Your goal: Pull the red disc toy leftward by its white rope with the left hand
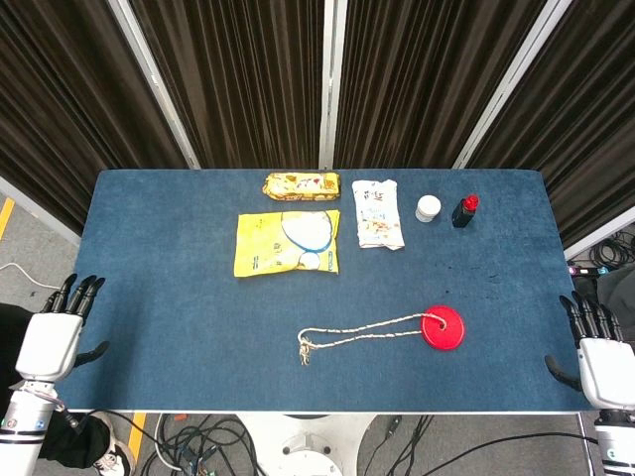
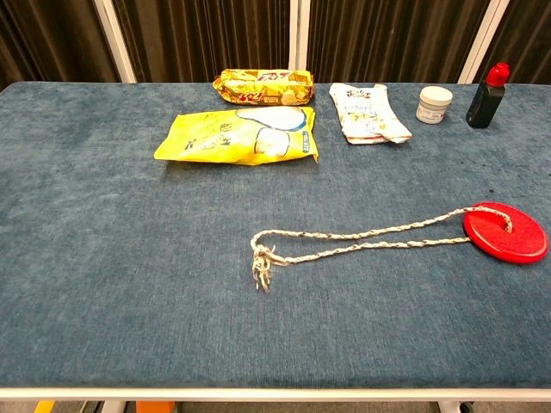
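Observation:
The red disc toy (image 1: 443, 327) (image 2: 504, 231) lies flat on the blue table, right of centre and near the front. Its white rope (image 1: 362, 332) (image 2: 362, 240) runs leftward from the disc as a long loop and ends in a frayed knot (image 1: 305, 348) (image 2: 262, 263). My left hand (image 1: 58, 332) hangs off the table's front left corner, fingers spread, holding nothing, far from the rope. My right hand (image 1: 599, 352) hangs off the front right corner, likewise open and empty. The chest view shows neither hand.
At the back of the table lie a yellow snack bag (image 1: 288, 242) (image 2: 237, 136), a yellow wrapped packet (image 1: 301, 183) (image 2: 263, 85), a white pouch (image 1: 377, 213) (image 2: 368, 113), a small white jar (image 1: 428, 207) (image 2: 434, 104) and a dark bottle with red cap (image 1: 464, 210) (image 2: 487, 95).

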You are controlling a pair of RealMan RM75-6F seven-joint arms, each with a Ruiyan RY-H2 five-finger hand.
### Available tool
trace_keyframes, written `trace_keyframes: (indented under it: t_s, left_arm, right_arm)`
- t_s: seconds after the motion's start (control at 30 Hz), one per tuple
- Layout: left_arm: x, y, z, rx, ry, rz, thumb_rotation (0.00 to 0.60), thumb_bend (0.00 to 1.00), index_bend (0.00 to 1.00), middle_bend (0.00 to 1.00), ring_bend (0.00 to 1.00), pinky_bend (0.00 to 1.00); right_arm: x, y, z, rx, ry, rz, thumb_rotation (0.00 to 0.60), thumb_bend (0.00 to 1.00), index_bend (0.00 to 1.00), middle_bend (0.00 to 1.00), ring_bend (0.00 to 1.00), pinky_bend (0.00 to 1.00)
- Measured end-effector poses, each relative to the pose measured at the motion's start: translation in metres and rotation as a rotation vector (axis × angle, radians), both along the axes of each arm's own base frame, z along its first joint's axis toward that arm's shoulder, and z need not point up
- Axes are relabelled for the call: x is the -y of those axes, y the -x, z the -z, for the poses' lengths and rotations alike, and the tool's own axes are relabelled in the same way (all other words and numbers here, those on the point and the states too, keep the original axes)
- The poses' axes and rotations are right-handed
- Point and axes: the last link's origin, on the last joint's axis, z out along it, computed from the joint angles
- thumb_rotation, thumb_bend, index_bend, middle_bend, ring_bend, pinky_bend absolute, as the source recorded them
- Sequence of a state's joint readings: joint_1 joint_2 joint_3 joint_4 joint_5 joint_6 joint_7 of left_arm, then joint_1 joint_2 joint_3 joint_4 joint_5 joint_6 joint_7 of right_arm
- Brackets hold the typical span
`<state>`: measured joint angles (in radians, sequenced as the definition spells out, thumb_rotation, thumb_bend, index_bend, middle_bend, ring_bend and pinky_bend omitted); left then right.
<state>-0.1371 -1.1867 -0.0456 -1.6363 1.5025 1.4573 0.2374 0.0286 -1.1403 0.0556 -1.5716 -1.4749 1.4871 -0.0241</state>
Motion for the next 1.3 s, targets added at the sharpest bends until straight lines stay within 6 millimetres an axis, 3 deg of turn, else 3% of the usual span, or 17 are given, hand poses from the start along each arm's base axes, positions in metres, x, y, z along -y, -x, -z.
trace_keyframes:
  t_s: [0.37,0.6,0.8,1.13,1.3]
  left_arm:
    - [0.003,-0.001,0.005,0.013,0.043,0.019,0.600,0.13,0.07,0.09,0.00,0.21]
    - [-0.009,-0.028,0.021,0.028,0.151,0.155,0.600,0.13,0.08,0.10,0.00,0.24]
    - [-0.024,-0.063,0.048,-0.004,0.306,0.300,0.600,0.13,0.08,0.10,0.00,0.24]
    - [-0.046,-0.130,0.122,-0.053,0.571,0.531,0.600,0.14,0.08,0.11,0.02,0.24]
    - [-0.054,-0.151,0.149,-0.093,0.657,0.608,0.600,0.14,0.08,0.11,0.02,0.24]
  right_arm:
    - [0.002,-0.003,-0.004,-0.008,0.015,-0.008,0.600,0.14,0.00,0.00,0.00,0.00]
    - [0.000,0.003,-0.013,-0.023,0.027,0.008,0.600,0.14,0.00,0.00,0.00,0.00]
    - [0.004,0.004,-0.025,-0.009,0.062,0.021,0.600,0.14,0.00,0.00,0.00,0.00]
    - [0.004,0.011,-0.029,-0.002,0.077,0.040,0.600,0.14,0.00,0.00,0.00,0.00]
    - [0.005,0.013,-0.030,0.004,0.083,0.043,0.600,0.14,0.00,0.00,0.00,0.00]
